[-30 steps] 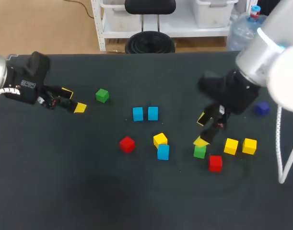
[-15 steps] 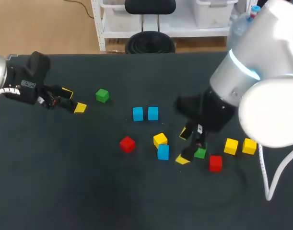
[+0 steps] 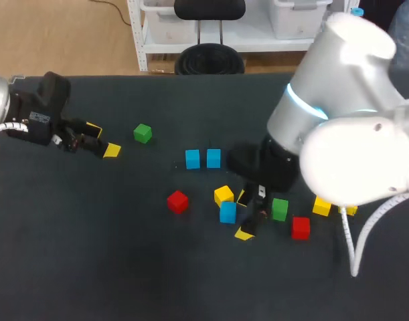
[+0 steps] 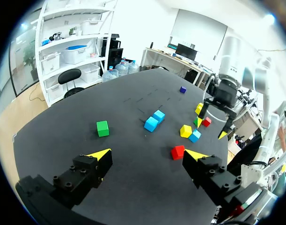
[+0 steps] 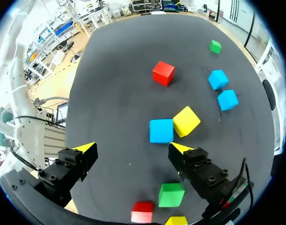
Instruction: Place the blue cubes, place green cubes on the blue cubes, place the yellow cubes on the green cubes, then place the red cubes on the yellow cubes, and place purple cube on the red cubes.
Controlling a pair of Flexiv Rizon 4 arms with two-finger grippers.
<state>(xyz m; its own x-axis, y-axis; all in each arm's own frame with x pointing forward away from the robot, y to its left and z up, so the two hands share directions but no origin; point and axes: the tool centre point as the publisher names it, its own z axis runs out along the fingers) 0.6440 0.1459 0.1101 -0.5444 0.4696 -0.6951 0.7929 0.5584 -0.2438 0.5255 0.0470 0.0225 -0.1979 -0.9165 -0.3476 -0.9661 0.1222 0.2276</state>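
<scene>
Currently both grippers are seen wide open, with nothing held. The left gripper (image 3: 102, 139) is held over the left part of the table (image 3: 124, 261), near the far green cube (image 3: 142, 133). The right gripper (image 3: 246, 215) is placed low near mid-table, just beside a single blue cube (image 3: 227, 212), which is set against a yellow cube (image 3: 223, 194). In the right wrist view that blue cube is seen just ahead of the fingers, not between them. A blue pair (image 3: 203, 158) is laid side by side further back. A red cube (image 3: 177, 201) is found left of them. A second green cube (image 3: 280, 208) and a second red cube (image 3: 300, 227) are seen right of the right gripper. The purple cube (image 4: 182, 89) is made out only in the left wrist view.
</scene>
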